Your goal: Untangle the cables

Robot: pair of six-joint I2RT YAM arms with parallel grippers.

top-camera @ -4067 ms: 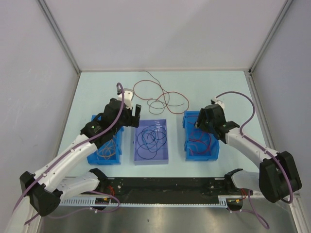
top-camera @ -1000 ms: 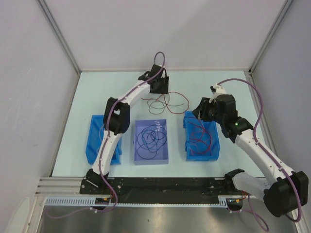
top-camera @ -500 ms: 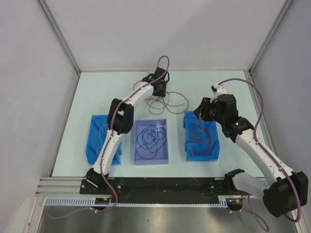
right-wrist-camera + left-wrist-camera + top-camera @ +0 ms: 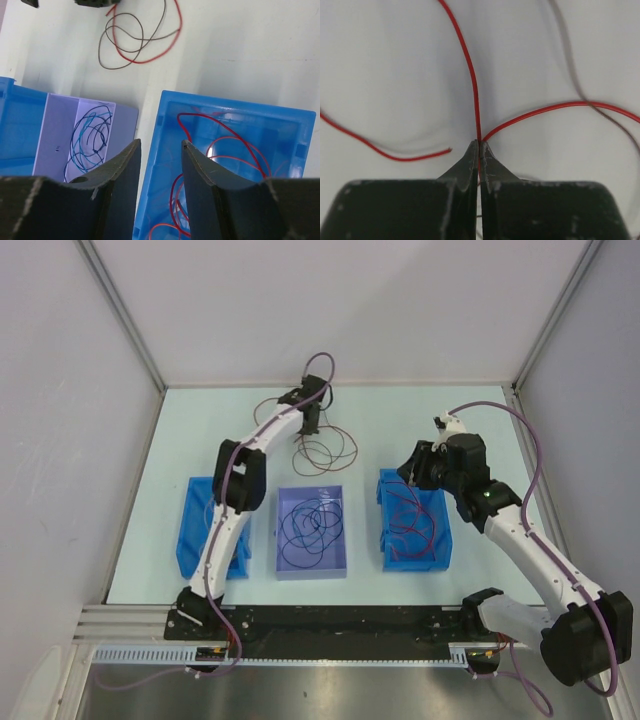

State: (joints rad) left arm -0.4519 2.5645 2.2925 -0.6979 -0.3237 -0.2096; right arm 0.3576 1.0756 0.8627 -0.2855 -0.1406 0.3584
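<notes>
A loose tangle of cables, one red and one brown (image 4: 327, 452), lies on the table at the back. My left gripper (image 4: 309, 426) reaches down onto its upper end. In the left wrist view the left gripper (image 4: 479, 145) is shut on the red cable (image 4: 472, 85), which runs straight up from the pinched tips; a brown cable (image 4: 568, 70) crosses at the right. My right gripper (image 4: 414, 473) hovers open over the left wall of the right blue bin (image 4: 441, 552). Nothing sits between the right gripper's (image 4: 160, 143) fingers. The tangle (image 4: 134, 41) also shows far ahead in that view.
Three bins stand in a row near the arms: a left blue bin (image 4: 190, 542) with thin wires, a lavender bin (image 4: 284, 571) holding dark navy cables (image 4: 310, 525), and the right blue bin (image 4: 235, 107) holding red cables (image 4: 220, 150). Walls enclose the table.
My left gripper has closed on the red cable and shifted a little to the left, drawing the tangle's loops in with it. The right arm has hardly moved.
</notes>
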